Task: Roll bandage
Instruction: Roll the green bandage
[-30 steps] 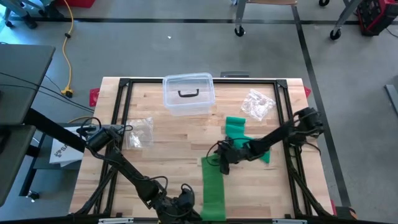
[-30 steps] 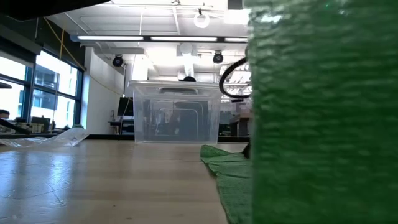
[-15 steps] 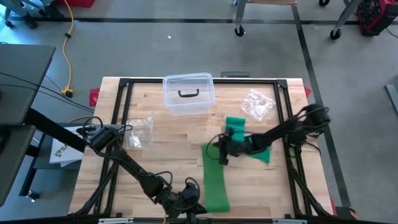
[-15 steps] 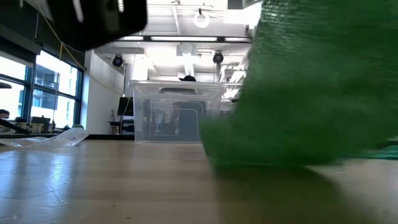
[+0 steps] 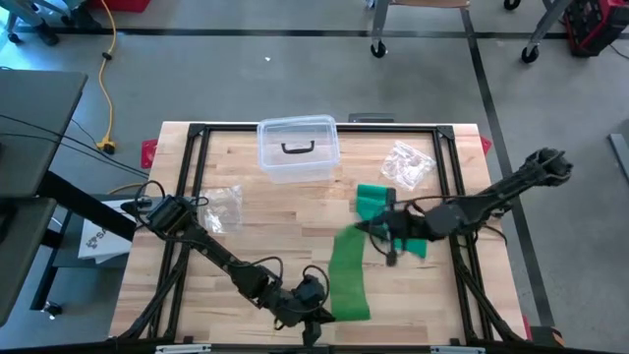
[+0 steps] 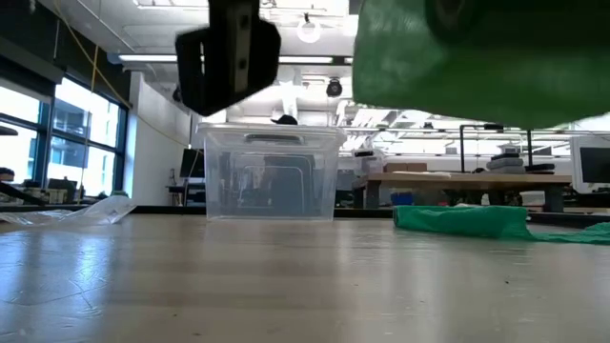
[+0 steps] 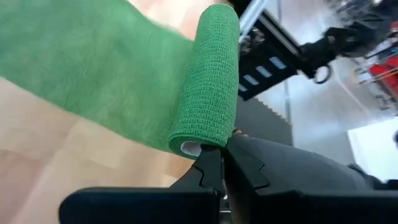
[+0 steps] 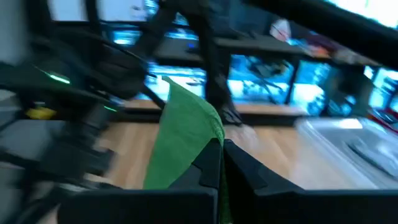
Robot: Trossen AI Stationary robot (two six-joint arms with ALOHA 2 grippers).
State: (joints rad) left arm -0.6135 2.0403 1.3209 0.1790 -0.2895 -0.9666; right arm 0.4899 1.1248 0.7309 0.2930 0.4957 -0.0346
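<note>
While my left gripper (image 7: 217,167) pinches the bandage roll (image 7: 208,87) and right gripper (image 8: 219,163) clamps its tail (image 8: 183,140), over-tension risks slippage.

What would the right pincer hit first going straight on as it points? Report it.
The green bandage itself: the right pincer is shut on it, and the strip runs ahead. Beyond it, probably the left arm, though depth is unclear.

We are lifting the green bandage (image 5: 348,270) off the table; our right gripper (image 5: 371,229), now clamped on it, is drawing rightward.
</note>
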